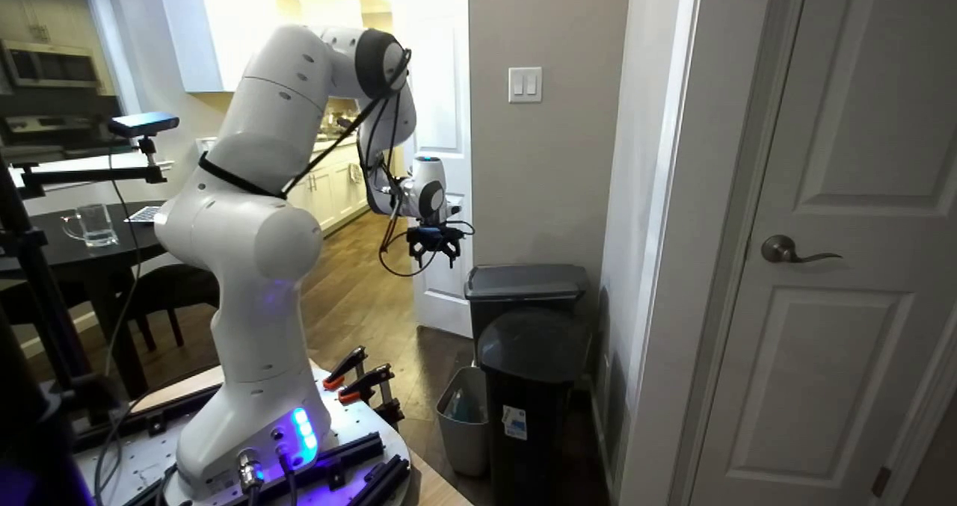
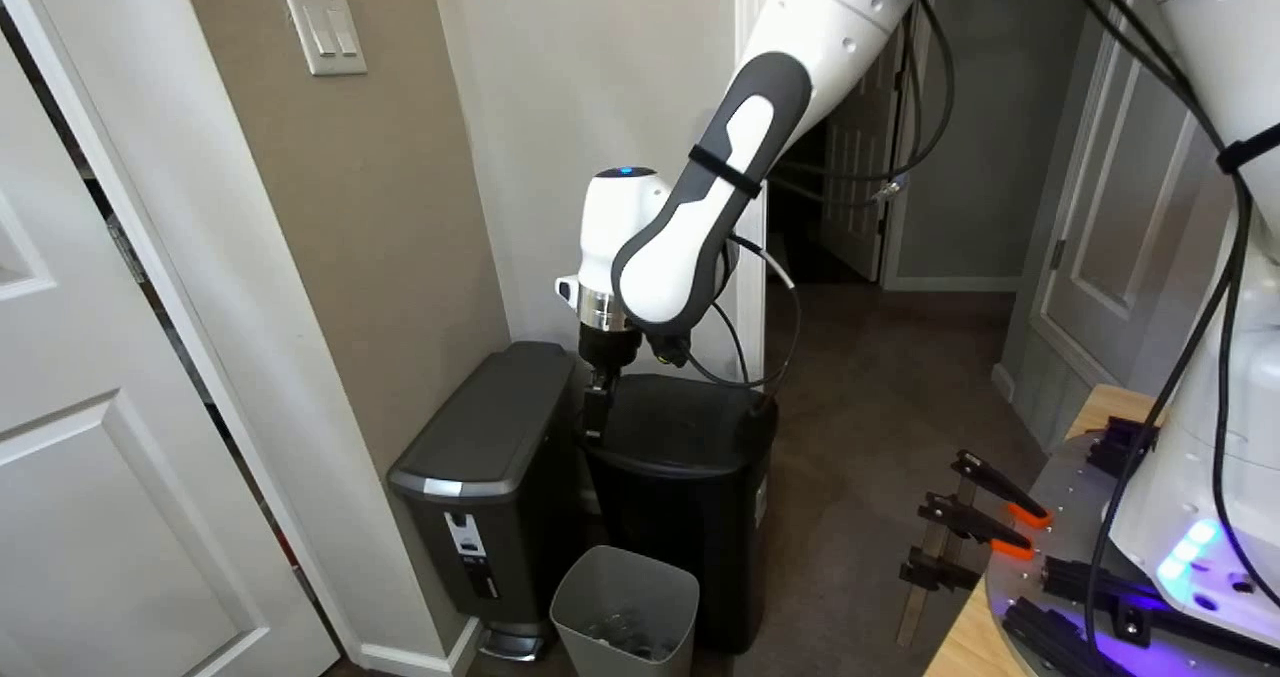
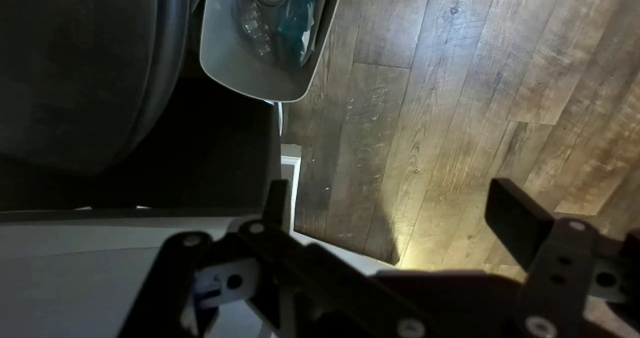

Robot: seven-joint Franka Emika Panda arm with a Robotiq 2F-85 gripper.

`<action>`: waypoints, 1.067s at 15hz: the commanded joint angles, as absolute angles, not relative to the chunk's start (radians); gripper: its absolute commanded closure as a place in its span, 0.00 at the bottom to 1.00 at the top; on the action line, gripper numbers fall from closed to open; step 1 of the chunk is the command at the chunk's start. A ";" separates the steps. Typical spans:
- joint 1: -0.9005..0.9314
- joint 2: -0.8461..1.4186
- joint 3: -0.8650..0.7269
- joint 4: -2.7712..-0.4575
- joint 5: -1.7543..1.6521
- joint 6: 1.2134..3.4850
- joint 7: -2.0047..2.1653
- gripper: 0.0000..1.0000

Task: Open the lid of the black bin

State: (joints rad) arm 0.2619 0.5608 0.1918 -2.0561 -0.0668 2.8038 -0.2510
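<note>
The black bin point(image 1: 527, 439), with a pale label, stands by the wall in both exterior views point(image 2: 680, 547). Its dark lid point(image 1: 534, 341) is down; it also shows in an exterior view point(image 2: 680, 422). A second black bin, a pedal bin point(image 2: 540, 517), stands beside it with its grey-black lid point(image 2: 490, 412) down; in the wrist view this lid point(image 3: 75, 68) fills the upper left. My gripper point(image 1: 435, 261) is open and empty, fingers pointing down, off to the pedal bin's side; fingertips also show in an exterior view point(image 2: 594, 427). In the wrist view point(image 3: 390, 193), floor lies between the fingers.
A grey wastebasket point(image 1: 463, 416) with some litter stands in front of the bins; it also shows in the wrist view point(image 3: 220, 53). A white door point(image 1: 441, 289) is behind the gripper. Clamps point(image 1: 366, 379) stick out from the robot's table edge. Walls flank the bins.
</note>
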 commanded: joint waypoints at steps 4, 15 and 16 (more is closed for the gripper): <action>0.270 0.777 0.093 -1.825 -0.206 2.811 -0.235 0.00; 0.388 0.769 -0.054 -1.823 -0.309 2.793 -0.112 0.00; 0.400 0.782 -0.068 -1.813 -0.328 2.788 -0.096 0.00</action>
